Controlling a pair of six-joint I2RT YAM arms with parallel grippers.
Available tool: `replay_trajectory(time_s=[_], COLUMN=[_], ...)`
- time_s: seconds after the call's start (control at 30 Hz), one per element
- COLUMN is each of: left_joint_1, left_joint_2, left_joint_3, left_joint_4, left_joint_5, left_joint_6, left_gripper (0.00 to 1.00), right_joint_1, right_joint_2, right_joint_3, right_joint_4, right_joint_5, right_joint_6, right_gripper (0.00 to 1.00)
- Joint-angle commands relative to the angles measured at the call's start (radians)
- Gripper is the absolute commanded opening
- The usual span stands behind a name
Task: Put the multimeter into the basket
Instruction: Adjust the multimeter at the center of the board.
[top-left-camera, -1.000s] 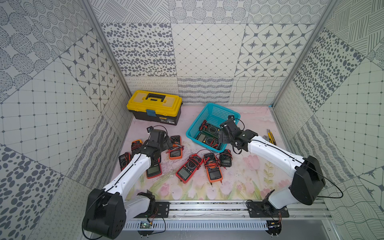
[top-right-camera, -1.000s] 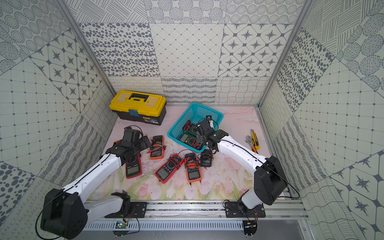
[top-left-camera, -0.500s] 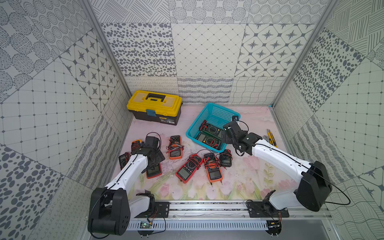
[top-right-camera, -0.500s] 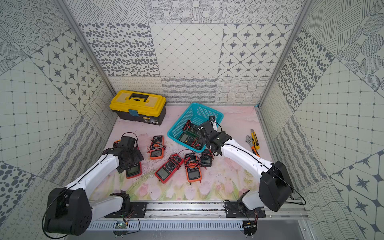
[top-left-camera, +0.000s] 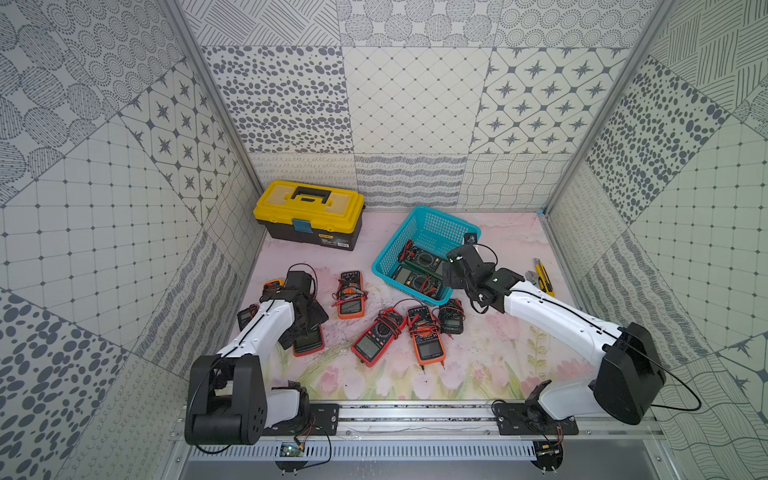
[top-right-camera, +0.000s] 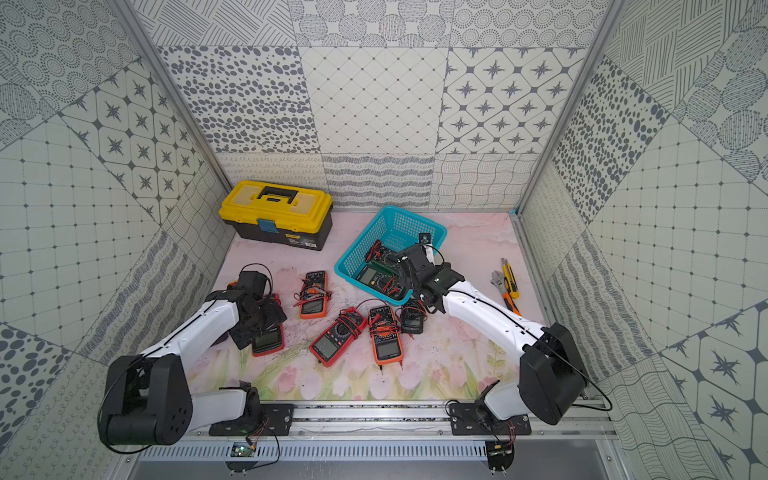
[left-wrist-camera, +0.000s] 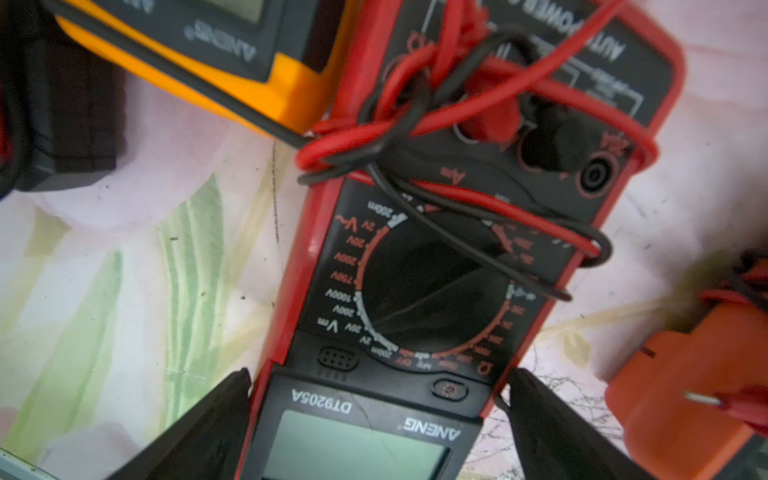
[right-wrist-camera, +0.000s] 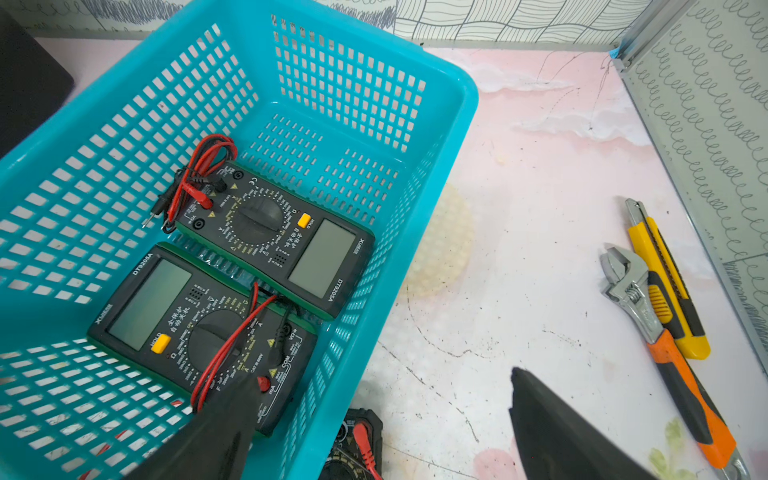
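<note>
The left tool (left-wrist-camera: 379, 374) stands spread wide over a red multimeter (left-wrist-camera: 432, 286) lying flat on the table (left-wrist-camera: 124, 249). One finger (left-wrist-camera: 208, 424) runs close along each long edge of the case at its display end. A sliver of table shows beside one finger, so the case is not clamped. Past the fingertips the room is tight. A yellow multimeter (left-wrist-camera: 232, 62) sits just beside the red one's far corner, and an orange multimeter (left-wrist-camera: 685, 395) lies near the outer side of the other finger.

The right tool (right-wrist-camera: 386, 378) is also wide open and empty, straddling the side wall of the basket (right-wrist-camera: 469, 108). One finger shows over the inside, above the nearer of two green-edged multimeters (right-wrist-camera: 199, 332). The other is outside, over bare table. Beyond the tips, the far half of the mesh floor lies bare. An adjustable wrench (right-wrist-camera: 636, 299) and a utility knife (right-wrist-camera: 665, 282) lie well off to the outer finger's side, along the enclosure wall.

In both top views the red multimeter is well apart from the basket.
</note>
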Motion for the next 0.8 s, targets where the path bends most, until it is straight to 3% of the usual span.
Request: replay_trajectory(time_s=[0.0, 0.53, 0.77], left_joint_1=[0.017, 0.022, 0.023], left_joint_2=[0.051, 0.210, 0.267], left_joint_3=[0.000, 0.048, 0.062], left_joint_4=[0.030, 0.033, 0.044], left_joint_5=[0.050, 0.101, 0.063], left_joint_6=[0.003, 0.025, -0.014], left_gripper=[0.99, 0.99, 0.99], right_joint_1=[0.006, 0.005, 0.005], right_joint_2=[-0.028, -0.040, -0.064], right_joint_3=[-0.011, -0.035, -0.041], right_joint_4=[0.061, 0.123, 0.128], right_joint_5=[-0.007, -0.071, -0.068], right_joint_6=[-0.023, -0.050, -0.069], right_gripper=[0.98, 0.98, 0.98])
